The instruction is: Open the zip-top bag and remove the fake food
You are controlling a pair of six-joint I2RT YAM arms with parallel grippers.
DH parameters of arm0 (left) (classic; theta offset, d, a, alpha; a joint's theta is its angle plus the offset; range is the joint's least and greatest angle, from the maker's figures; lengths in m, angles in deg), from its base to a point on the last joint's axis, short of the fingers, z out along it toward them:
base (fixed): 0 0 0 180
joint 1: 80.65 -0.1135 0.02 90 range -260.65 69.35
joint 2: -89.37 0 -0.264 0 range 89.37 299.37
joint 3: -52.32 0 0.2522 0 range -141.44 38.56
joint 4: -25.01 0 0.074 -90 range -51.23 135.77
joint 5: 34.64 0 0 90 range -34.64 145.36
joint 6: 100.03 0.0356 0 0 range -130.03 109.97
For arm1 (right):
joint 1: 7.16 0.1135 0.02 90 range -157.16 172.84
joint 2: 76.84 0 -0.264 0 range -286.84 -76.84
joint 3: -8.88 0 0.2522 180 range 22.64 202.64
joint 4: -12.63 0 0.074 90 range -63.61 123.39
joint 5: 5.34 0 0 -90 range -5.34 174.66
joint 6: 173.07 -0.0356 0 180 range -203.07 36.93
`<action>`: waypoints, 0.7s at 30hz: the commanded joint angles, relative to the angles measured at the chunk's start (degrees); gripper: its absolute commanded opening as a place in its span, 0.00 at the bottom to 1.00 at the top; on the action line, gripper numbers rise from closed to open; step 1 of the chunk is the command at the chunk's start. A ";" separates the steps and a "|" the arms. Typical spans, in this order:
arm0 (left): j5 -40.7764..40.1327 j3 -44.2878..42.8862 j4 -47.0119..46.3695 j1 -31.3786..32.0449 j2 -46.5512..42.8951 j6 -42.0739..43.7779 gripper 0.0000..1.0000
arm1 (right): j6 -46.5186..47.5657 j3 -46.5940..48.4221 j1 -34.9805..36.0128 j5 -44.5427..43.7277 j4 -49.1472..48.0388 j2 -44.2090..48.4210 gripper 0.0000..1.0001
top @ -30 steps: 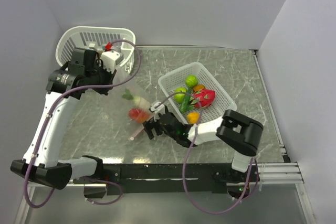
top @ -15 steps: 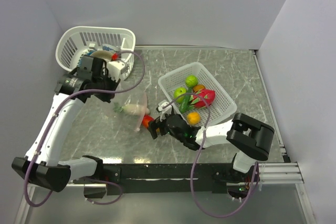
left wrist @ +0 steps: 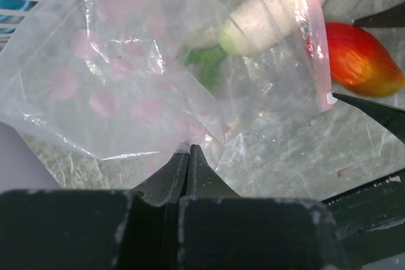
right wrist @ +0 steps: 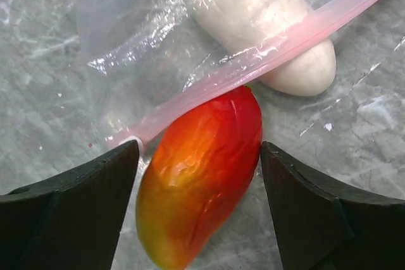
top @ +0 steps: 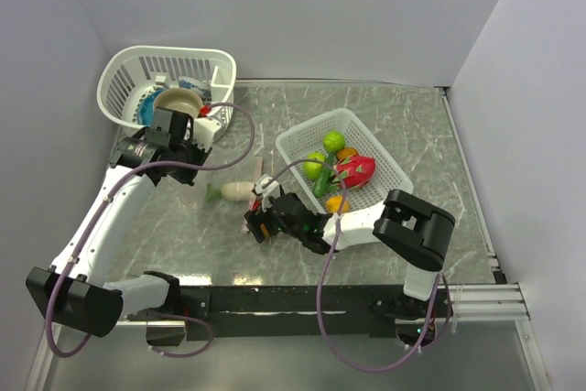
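While my left gripper (left wrist: 190, 150) clamps a fold of the zip-top bag (left wrist: 126, 61), my right gripper (right wrist: 199, 175) gapes astride a red-orange fake fruit (right wrist: 202, 156) outside the pink zip strip (right wrist: 266, 49), white radish (right wrist: 253, 11) at its one o'clock. Only the overhead camera shows fake food (top: 355, 169) in the white basket (top: 289, 146) at the bag's three o'clock.

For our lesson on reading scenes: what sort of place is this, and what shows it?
Probably a robotics test cell: plain white walls box in a marble-patterned table, a left arm and right arm mounted at its near edge, fake food in a white basket.
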 commanded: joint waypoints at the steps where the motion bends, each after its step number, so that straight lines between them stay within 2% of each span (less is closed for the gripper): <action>1: -1.82 1.20 -3.43 0.21 -1.80 1.35 0.01 | -0.24 -1.55 0.01 -1.17 1.53 -0.36 0.80; 4: -1.82 1.73 -4.14 0.21 -1.28 1.52 0.01 | -0.15 -1.82 0.01 -2.66 2.58 1.66 0.64; 5: -1.82 1.91 -4.40 0.21 -1.27 1.61 0.01 | 0.11 -1.65 0.10 -3.71 3.54 2.71 0.50; 7: -1.82 2.70 -5.89 0.21 -1.36 2.31 0.01 | 0.46 -2.08 0.01 -4.95 5.13 4.73 0.36; 8: -3.56 3.22 -6.51 0.21 -1.36 2.57 0.01 | 0.47 -2.52 -0.16 -5.74 5.39 7.88 0.25; 14: -5.43 10.24 -11.07 0.21 -0.92 4.69 0.01 | 1.52 -4.02 -4.37 -11.46 8.47 23.87 0.23; 19: -5.60 13.86 -13.98 0.03 -1.10 4.60 0.01 | -1.38 -2.62 -17.36 -14.60 11.89 29.35 0.20; 20: -6.04 14.82 -14.50 0.03 -1.01 4.69 0.01 | -1.21 -1.92 -18.70 -15.23 13.12 28.31 0.23; 21: -7.26 15.18 -15.99 0.03 -0.84 4.77 0.01 | -1.29 -1.04 -19.75 -15.85 16.18 27.52 0.30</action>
